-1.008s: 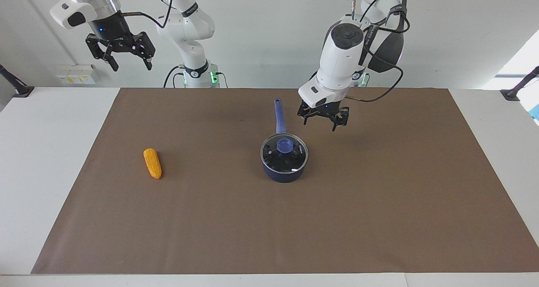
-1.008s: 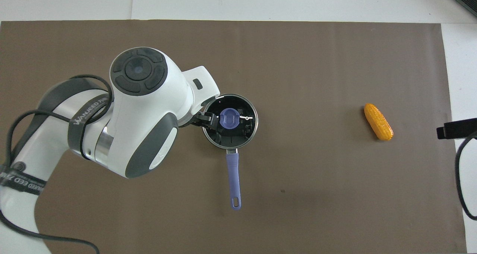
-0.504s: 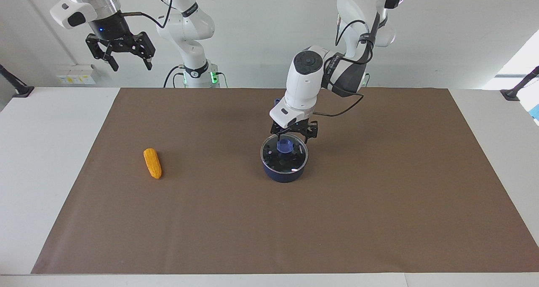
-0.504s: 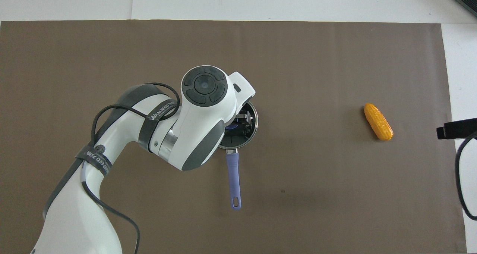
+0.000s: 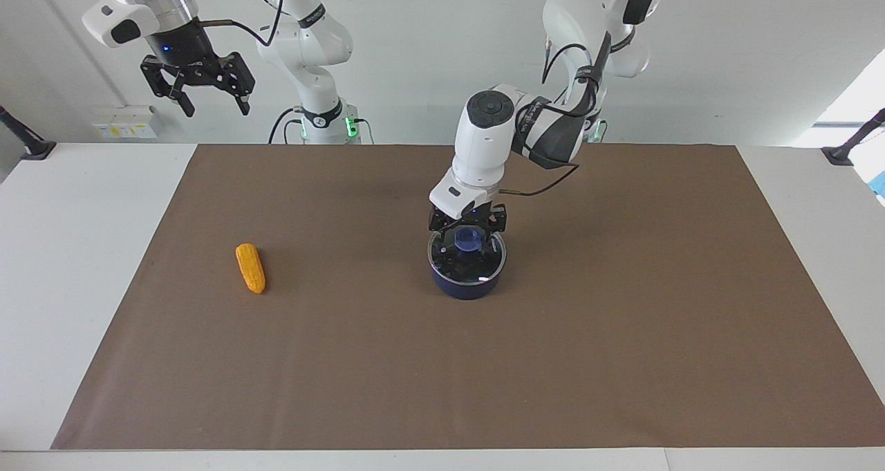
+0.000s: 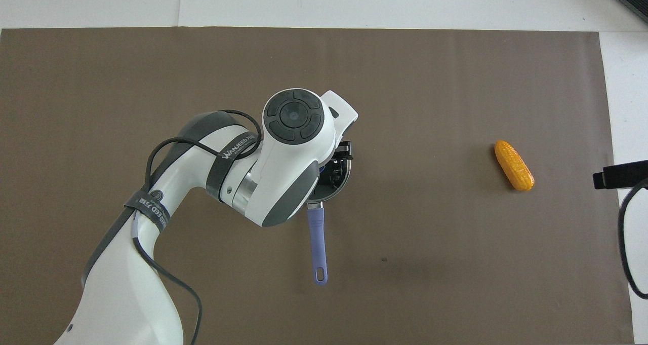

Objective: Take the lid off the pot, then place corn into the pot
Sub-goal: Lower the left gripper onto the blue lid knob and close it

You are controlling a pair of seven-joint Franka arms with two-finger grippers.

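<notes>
The dark blue pot (image 5: 467,285) stands in the middle of the brown mat, with the glass lid (image 5: 480,265) on it. My left gripper (image 5: 468,232) is down over the lid, open, with its fingers on either side of the blue knob (image 5: 469,238). In the overhead view my left arm hides most of the pot; part of the lid (image 6: 340,177) and the long handle (image 6: 317,241) show. The corn (image 5: 250,268) lies on the mat toward the right arm's end, also seen from overhead (image 6: 514,165). My right gripper (image 5: 197,89) waits, open and empty, high above the table's edge.
The brown mat (image 5: 622,333) covers most of the white table. The pot's handle points toward the robots. Only my right gripper's black tip (image 6: 620,174) shows at the edge of the overhead view.
My left gripper has swung from beside the pot to over the lid and come down around the knob. The right arm, pot and corn have not moved.
</notes>
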